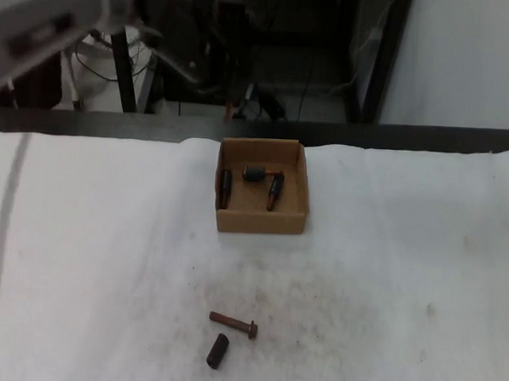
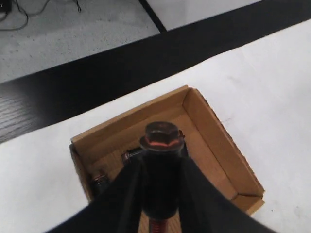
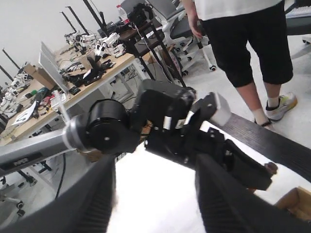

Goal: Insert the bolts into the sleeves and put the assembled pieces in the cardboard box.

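Holding the sleeved bolt (image 2: pixel 163 141) clenched in the left end effector (image 2: pixel 160 167), long axis lying across the fingers (image 2: pixel 121 194), head pointing up, the cardboard box (image 2: pixel 214 141) sitting directly beyond at the frame's centre.

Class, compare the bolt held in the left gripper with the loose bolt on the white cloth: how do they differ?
The held bolt sits inside a black sleeve; the loose bolt is bare, with a loose sleeve beside it. The held bolt is clamped in the left gripper above the cardboard box; the loose bolt lies on the white cloth, outside the box. Both are reddish brown.
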### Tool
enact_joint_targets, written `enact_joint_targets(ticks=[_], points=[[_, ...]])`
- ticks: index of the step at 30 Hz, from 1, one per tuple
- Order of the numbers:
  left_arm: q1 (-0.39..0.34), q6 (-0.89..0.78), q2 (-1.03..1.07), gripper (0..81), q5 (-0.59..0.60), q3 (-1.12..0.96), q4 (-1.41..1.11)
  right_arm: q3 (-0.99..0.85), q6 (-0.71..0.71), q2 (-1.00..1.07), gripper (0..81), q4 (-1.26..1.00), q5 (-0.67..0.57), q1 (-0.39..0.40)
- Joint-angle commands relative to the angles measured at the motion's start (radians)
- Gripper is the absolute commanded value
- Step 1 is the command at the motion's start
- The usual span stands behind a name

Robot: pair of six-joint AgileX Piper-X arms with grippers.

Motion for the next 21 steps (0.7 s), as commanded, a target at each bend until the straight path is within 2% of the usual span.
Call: enact_joint_targets(ticks=[1,8,21], points=[[-0.020,-0.017,0.020,0.3,0.007,-0.052,0.002,-0.004,-0.016,-0.011,47.8,0.026,-0.003,-0.003],[-0.067,-0.026,0.149,0.3,0.002,-0.157,0.050,-0.004,-0.030,-0.011,47.8,0.031,-0.003,-0.003],[-0.071,-0.013,0.203,0.3,-0.051,-0.178,0.123,-0.004,-0.033,-0.011,47.8,0.031,-0.003,-0.003]])
